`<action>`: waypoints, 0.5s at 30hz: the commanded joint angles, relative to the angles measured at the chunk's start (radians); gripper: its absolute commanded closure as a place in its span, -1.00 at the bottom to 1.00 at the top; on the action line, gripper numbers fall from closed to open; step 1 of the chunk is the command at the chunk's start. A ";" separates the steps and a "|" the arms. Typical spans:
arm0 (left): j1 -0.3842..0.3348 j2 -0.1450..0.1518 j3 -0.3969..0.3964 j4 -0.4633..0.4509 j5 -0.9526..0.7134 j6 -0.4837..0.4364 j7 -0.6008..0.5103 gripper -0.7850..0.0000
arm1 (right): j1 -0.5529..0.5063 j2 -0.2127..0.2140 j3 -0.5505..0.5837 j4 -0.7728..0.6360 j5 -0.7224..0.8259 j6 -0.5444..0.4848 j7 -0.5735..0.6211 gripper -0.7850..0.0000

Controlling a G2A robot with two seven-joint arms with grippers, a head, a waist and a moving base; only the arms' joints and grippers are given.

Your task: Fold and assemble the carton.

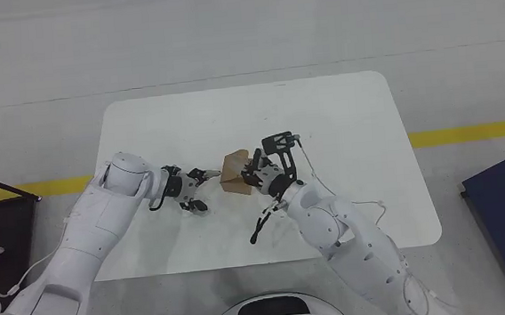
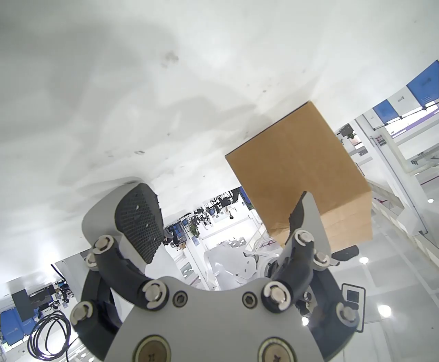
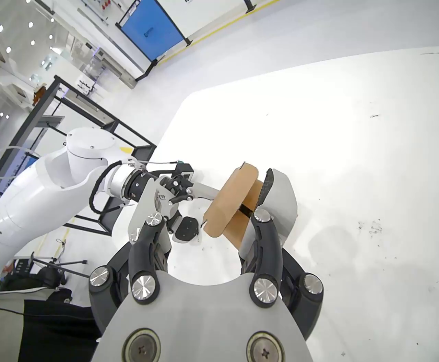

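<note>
Looking down, I see the small brown cardboard carton point(image 1: 233, 171) near the middle of the white rounded table point(image 1: 338, 115), its inside hidden from me. At its 9 o'clock the left gripper point(image 1: 205, 189) is spread wide, holding nothing. At its 3 o'clock the right gripper point(image 1: 254, 175) straddles it, parted, one finger point(image 3: 277, 192) against the cardboard.

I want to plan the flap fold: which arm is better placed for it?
Probably right: the right end effector, open, straddles the loose flap of the carton; the left end effector, also open, sits beside a closed wall.
</note>
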 commanded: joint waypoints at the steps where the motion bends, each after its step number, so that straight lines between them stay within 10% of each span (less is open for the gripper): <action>1: 0.000 -0.001 0.004 -0.001 -0.002 -0.001 0.001 -1.00 | 0.008 -0.001 -0.011 0.005 -0.015 0.003 0.011 -0.20; 15: 0.002 -0.001 0.012 0.013 -0.018 -0.022 0.004 -1.00 | 0.068 -0.014 -0.087 0.054 -0.133 0.057 0.081 -0.04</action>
